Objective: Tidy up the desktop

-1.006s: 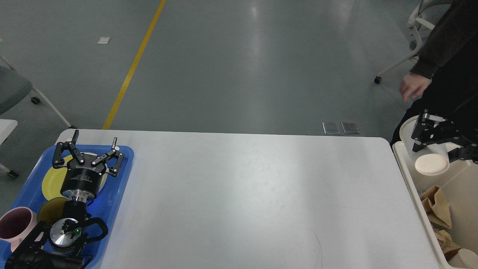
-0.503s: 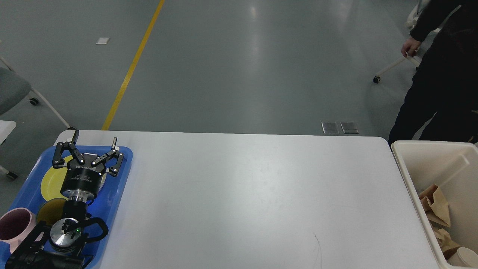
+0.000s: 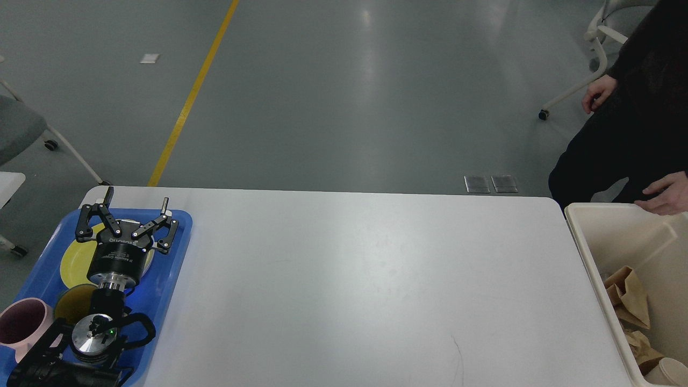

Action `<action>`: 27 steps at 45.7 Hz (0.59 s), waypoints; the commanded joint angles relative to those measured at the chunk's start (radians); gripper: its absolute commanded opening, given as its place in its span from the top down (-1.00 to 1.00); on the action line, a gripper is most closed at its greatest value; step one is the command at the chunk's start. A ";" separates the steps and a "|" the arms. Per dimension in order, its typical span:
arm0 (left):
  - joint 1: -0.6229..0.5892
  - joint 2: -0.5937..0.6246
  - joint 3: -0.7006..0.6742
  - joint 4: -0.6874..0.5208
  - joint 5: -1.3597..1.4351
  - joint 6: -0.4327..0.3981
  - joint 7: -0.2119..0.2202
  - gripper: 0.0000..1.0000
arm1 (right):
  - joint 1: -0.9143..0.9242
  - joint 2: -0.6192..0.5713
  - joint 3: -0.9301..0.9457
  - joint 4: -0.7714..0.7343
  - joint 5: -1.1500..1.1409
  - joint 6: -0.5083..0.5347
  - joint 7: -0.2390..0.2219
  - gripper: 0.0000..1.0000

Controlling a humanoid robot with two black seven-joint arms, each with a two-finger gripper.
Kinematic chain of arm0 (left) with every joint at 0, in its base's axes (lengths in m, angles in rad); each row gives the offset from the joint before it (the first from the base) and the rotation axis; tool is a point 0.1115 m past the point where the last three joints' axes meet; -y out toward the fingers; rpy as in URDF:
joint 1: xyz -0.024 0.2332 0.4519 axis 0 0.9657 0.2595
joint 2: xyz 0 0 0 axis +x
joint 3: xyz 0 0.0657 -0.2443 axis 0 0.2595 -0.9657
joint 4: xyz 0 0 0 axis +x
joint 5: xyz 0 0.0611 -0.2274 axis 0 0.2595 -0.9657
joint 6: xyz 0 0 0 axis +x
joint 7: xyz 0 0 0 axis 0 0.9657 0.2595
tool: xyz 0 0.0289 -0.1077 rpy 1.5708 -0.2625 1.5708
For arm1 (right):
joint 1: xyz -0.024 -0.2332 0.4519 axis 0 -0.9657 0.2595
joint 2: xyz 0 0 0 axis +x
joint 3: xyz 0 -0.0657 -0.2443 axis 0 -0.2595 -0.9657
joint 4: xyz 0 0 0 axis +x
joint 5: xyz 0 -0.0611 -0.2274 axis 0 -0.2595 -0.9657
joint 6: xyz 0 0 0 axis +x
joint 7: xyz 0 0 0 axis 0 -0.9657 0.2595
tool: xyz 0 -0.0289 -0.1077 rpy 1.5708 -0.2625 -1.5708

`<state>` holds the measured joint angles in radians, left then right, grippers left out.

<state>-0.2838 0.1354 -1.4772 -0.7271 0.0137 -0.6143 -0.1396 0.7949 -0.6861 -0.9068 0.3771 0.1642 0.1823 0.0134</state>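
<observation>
Down at our near left, our left arm comes up over the blue tray (image 3: 174,252), and beside its base sits a pink mug (image 3: 21,325) with a dark inside, at the tray's near corner. Just past the mug there is a dark olive dish (image 3: 72,303), partly hidden by our wrist. Beyond that lies a yellow plate (image 3: 75,258), and our left gripper (image 3: 137,200) hangs right over it, fingers spread wide apart with nothing between them. The fingertips reach to the tray's far rim.

Across the middle stretches the desktop (image 3: 365,290): a big white slab, rounded at its far corners, smooth and faintly glossy, with a soft pale sheen running through its centre. It fills the lower half of our view from the tray on the left to the bin on the right. A thin dark hairline mark (image 3: 457,355) curves near its front edge, right of centre. Otherwise we see plain white.

At the near right, the cream bin (image 3: 588,252) butts against the table's right edge. Inside it we see crumpled brown paper (image 3: 626,298) and, nearer us, a pale paper cup (image 3: 672,371). Our right gripper is nowhere in view.

Farther off, a person in dark clothes (image 3: 634,134) stands behind the bin, one hand (image 3: 666,194) at its far rim. Beyond the table lies grey floor with a yellow line (image 3: 193,94), two metal floor plates (image 3: 490,184), a grey chair (image 3: 19,129) at left and a white chair (image 3: 596,64) at right.
</observation>
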 commanded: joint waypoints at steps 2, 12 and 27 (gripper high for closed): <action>0.000 0.001 0.002 0.000 0.000 0.001 0.000 -0.93 | -0.238 0.174 0.069 -0.302 0.014 -0.004 0.000 1.00; 0.000 0.001 0.000 0.000 0.000 0.001 0.000 -0.93 | -0.341 0.269 0.072 -0.382 0.018 -0.112 -0.004 1.00; 0.000 0.001 0.000 0.000 0.000 0.001 0.000 -0.93 | -0.358 0.286 0.098 -0.386 0.020 -0.234 0.000 -1.00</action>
<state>-0.2838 0.1360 -1.4771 -0.7271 0.0138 -0.6133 -0.1396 0.4383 -0.4066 -0.8270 -0.0103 0.1837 0.0014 0.0123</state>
